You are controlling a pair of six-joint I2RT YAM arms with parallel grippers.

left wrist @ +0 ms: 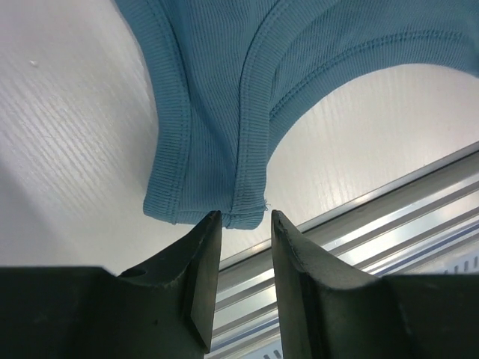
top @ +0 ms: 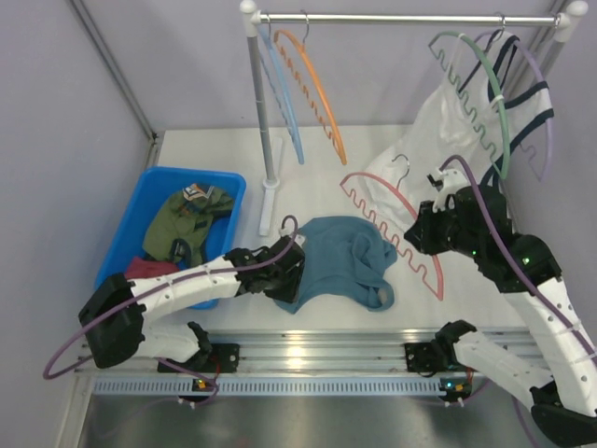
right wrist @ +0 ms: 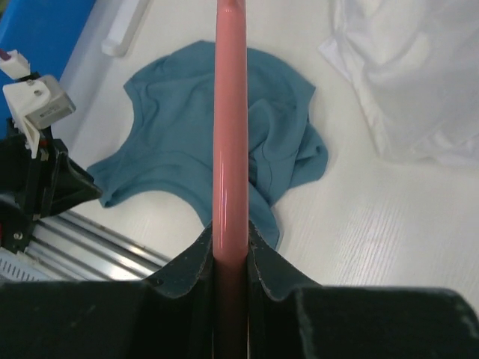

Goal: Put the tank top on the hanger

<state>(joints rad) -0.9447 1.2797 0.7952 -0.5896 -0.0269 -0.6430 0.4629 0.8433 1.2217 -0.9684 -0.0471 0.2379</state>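
Observation:
The teal tank top (top: 340,257) lies crumpled flat on the white table, also seen in the right wrist view (right wrist: 172,142). My left gripper (top: 298,280) sits low at its near-left edge. In the left wrist view the left gripper (left wrist: 245,218) is open, and the end of a ribbed shoulder strap (left wrist: 224,149) lies right at its fingertips without being pinched. The salmon hanger (top: 368,175) lies right of the top, its wavy edge reaching toward the table front. My right gripper (top: 422,231) is shut on its pink bar (right wrist: 230,112), and the right gripper (right wrist: 230,239) looks down on the top.
A blue bin (top: 140,210) at the left holds an olive-green garment (top: 191,219). The rack pole (top: 261,121) stands behind the top with an orange hanger (top: 317,89). A white navy-trimmed top (top: 438,121) hangs on a purple hanger (top: 485,84) at back right. A metal rail (top: 308,355) edges the table front.

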